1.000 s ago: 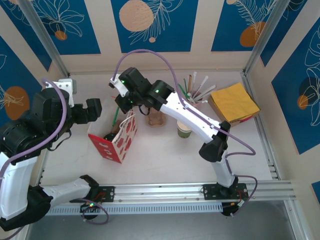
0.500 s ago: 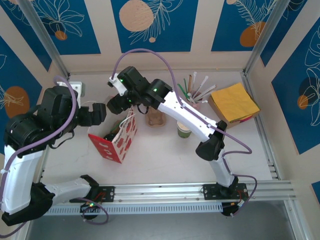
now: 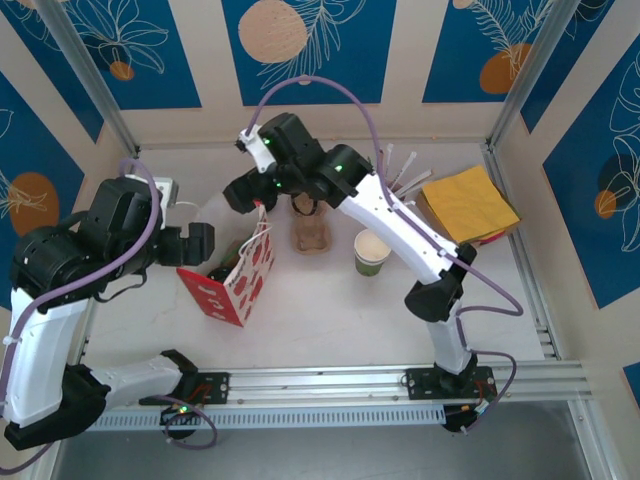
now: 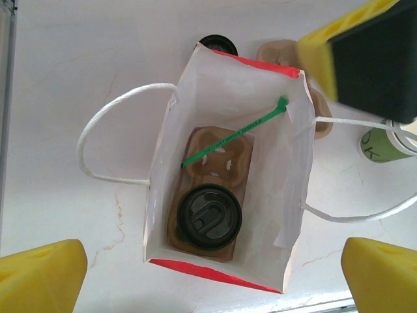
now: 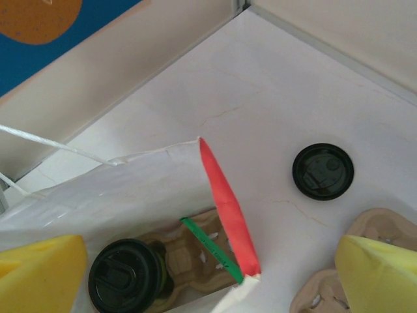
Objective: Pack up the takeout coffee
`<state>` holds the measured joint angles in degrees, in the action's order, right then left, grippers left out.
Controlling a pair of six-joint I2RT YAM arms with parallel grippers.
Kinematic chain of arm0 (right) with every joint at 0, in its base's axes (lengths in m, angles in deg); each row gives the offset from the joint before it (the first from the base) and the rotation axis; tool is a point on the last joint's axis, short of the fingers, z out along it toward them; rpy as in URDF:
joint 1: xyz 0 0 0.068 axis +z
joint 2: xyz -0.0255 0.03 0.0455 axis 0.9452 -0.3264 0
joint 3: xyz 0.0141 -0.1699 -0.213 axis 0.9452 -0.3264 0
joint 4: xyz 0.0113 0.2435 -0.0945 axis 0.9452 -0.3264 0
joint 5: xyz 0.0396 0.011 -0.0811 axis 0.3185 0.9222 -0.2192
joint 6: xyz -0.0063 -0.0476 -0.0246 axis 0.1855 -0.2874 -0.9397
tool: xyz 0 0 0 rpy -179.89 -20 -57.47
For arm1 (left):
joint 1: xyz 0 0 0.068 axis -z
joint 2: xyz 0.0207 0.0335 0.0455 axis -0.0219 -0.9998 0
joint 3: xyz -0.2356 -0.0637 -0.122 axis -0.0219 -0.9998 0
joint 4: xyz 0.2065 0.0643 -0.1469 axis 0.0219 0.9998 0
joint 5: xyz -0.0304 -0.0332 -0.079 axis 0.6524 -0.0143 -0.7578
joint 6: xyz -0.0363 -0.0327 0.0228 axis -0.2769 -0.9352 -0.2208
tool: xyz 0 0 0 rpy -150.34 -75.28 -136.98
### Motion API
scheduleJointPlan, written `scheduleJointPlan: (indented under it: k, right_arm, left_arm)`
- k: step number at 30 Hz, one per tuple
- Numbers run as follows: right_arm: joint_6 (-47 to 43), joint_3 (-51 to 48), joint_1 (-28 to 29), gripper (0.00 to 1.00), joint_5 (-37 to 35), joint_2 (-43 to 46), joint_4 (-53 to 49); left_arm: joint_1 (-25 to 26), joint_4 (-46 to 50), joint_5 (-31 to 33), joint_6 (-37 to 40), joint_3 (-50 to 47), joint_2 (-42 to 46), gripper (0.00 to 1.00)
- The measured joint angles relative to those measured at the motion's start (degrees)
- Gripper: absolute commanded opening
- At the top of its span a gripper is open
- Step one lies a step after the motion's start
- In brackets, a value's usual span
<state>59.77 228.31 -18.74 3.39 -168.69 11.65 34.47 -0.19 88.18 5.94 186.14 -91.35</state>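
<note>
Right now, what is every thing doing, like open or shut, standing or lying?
paper bag: upright, open at the top.
takeout coffee: lidded, upright in the carrier inside the bag.
green stick: leaning inside the bag.
loose lid: flat on the table, outside the bag.
lidless cup: upright on the table, no lid.
left fingers: open, holding nothing.
right fingers: open, holding nothing.

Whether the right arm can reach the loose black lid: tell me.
Probably yes: the loose black lid lies uncovered on bare table beside the bag, the right arm's open jaws close by.
</note>
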Motion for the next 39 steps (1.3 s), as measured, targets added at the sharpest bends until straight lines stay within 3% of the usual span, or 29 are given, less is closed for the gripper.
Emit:
scheduleJointPlan:
  k: [14,25,31,39]
  right_arm:
    - [4.0,-14.7,-8.4,1.0,-0.6,14.0,1.0]
    - [7.4,-36.9,-24.6,0.99,-1.5,31.0,4.6]
    - [8.6,-43.4,-33.7,0.99,-1.3,33.8,4.0]
    - [9.7,-51.9,-38.1,0.99,-1.6,34.9,1.9]
  left_arm:
    - [0.0,-0.6,-2.7,0.1,0.0,-1.3,1.0]
    - [0.0,-4.0,-6.3,0.7,-0.5,-3.0,1.0]
    - [0.0,-5.0,-7.4,1.6,-0.9,-3.5,1.0]
    - [0.0,-5.7,-8.0,2.6,-1.1,-4.5,1.0]
